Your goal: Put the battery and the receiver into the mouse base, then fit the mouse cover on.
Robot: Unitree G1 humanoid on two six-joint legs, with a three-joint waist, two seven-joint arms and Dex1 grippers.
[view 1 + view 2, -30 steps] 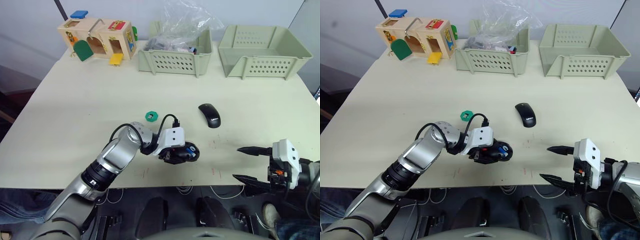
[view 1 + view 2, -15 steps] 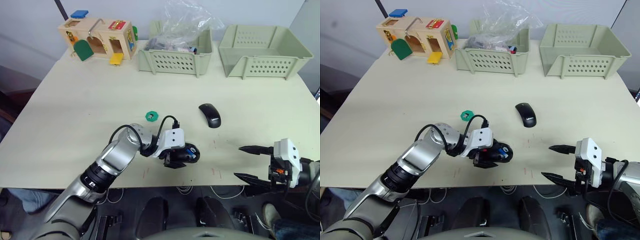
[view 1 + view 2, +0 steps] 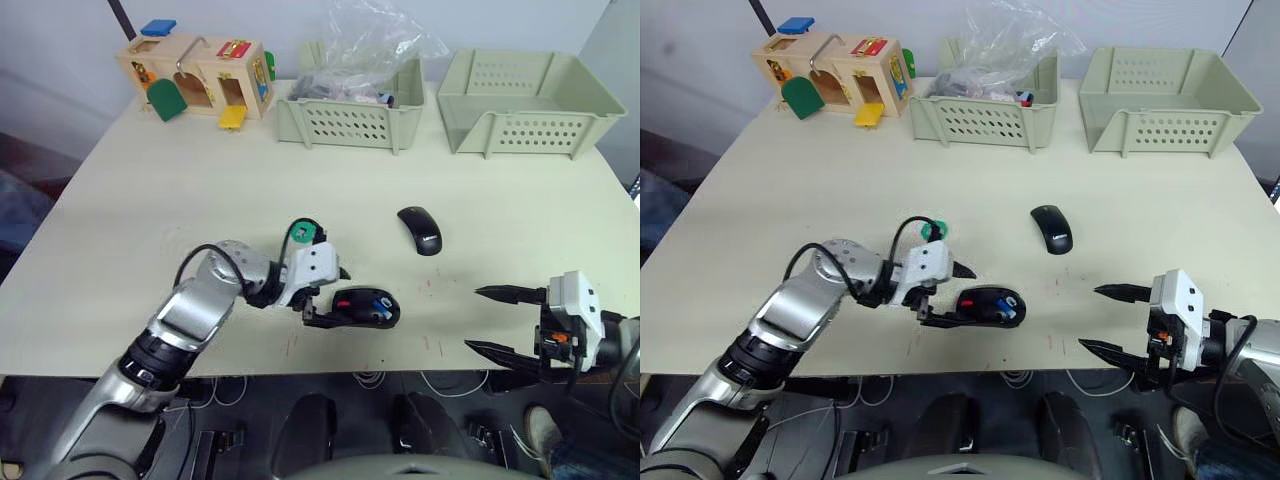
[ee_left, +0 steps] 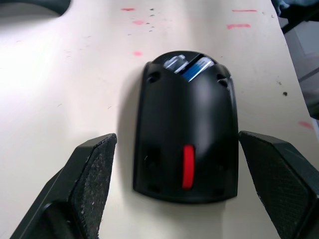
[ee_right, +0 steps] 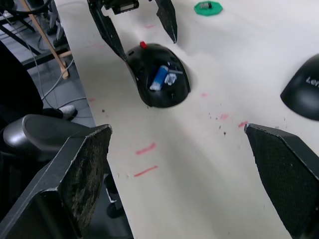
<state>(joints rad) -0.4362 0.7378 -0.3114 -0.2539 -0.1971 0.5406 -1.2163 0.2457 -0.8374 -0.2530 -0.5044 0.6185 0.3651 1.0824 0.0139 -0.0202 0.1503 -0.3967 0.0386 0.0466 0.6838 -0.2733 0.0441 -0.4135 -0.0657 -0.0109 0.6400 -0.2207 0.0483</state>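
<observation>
Left gripper (image 3: 322, 296) spread wide near the table's (image 3: 150, 200) front edge, fingers flanking the red-marked end of the mouse base (image 3: 366, 307) without touching it, one fingertip on each side. Mouse base flat on the table, close to the front edge and a little right of centre, hollow side up, red patch toward the gripper. Battery (image 4: 195, 67) lying in the compartment at the far end of the base, blue with a pale end, beside a small silvery piece; cannot tell whether that piece is the receiver. Small green disc (image 3: 301, 233) just behind the left wrist. Mouse cover (image 3: 419, 230) further back toward the table's middle, well apart from the base, white lettering visible at one end. Right gripper (image 3: 485, 320) open too, hanging at the front edge near the right corner, holding nothing. Two pale green bins (image 3: 520, 135) and a wooden toy box (image 3: 195, 80) along the back edge.
</observation>
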